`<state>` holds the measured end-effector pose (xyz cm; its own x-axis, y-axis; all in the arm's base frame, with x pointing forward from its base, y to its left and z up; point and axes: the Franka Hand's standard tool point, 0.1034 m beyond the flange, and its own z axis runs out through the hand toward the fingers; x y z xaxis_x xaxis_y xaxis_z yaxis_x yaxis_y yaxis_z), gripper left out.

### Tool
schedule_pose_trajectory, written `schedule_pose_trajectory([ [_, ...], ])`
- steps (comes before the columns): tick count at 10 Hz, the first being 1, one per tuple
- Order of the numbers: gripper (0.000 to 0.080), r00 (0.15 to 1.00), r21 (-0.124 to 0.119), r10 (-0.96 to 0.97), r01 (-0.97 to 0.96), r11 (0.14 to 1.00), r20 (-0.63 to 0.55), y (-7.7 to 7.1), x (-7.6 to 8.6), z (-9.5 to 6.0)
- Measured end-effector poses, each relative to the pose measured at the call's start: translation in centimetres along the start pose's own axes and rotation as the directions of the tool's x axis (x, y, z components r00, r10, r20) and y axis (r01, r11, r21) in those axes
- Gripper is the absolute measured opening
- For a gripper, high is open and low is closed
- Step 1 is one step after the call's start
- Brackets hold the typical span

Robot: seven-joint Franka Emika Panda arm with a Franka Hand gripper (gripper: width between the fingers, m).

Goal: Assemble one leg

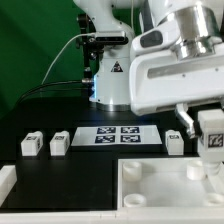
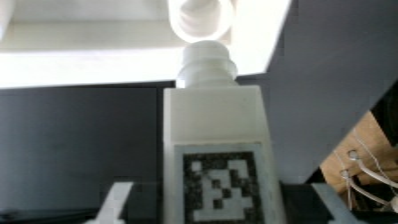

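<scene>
- The jaws are clamped on the leg (image 1: 212, 138), one finger on each side of it. In the wrist view the grey fingers (image 2: 119, 204) hug the tagged end of the leg (image 2: 217, 125), so it's a firm grip, not just hovering.
- The leg is held up off the counter (image 1: 70, 178), at the exterior view's right, above the near right corner of the white panel (image 1: 150, 190). Its black-and-white tag faces the exterior camera.
- In the wrist view, the leg's narrow round peg (image 2: 206, 60) points straight at a round hole (image 2: 199, 14) in the white panel (image 2: 71, 45). The peg tip isn't in the hole. Honestly can't tell whether it's touching the hole's edge or still up above it, that bit is too washed out.
- The panel lies flat on the counter in the foreground of the exterior view, raised rim up, with the recess showing.
- Three more legs stand on the counter behind the panel. The first spare leg (image 1: 33, 145) and second spare leg (image 1: 60, 142) stand just beside each other at the exterior view's left. The third spare leg (image 1: 175, 142) is over to the right, near the held one but apart from it.
- The marker board (image 1: 115, 136) lies flat between the second and third spare legs.
- The arm's base (image 1: 110, 82) sits behind the marker board, in front of a green backdrop (image 1: 30, 40).
</scene>
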<state>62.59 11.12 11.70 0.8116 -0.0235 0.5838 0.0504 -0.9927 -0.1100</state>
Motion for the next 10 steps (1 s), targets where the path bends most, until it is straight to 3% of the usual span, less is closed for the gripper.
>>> schedule_pose_trajectory([
  [4,0.0291,1.000,0.000,0.010,-0.010,1.000,-0.006,0.3,0.7,1.5],
  [8,0.0291,1.000,-0.002,0.007,-0.007,1.000,0.010,0.3,-0.9,2.7],
  [10,0.0292,1.000,0.001,0.003,-0.003,1.000,-0.006,-0.1,-1.0,3.0],
])
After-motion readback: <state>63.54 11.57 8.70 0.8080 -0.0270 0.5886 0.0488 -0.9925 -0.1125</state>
